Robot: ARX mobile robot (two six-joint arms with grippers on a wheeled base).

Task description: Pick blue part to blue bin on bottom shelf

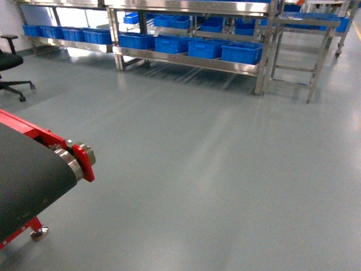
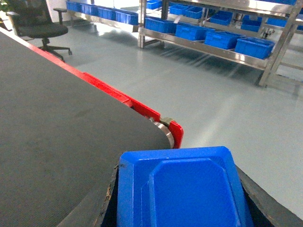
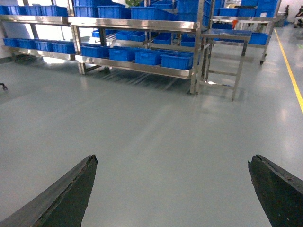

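Glossy blue part fills the left jaws over matte belt; right jaws gape wide

We saw a grey floor stretching toward the racks. At left stood a conveyor with a dark belt and red frame, a black office chair behind it. A steel desk stood at far right.

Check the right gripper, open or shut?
Open. In the right wrist view the right gripper has its two dark fingers at opposite edges of the picture, bare grey floor between them, nothing held.
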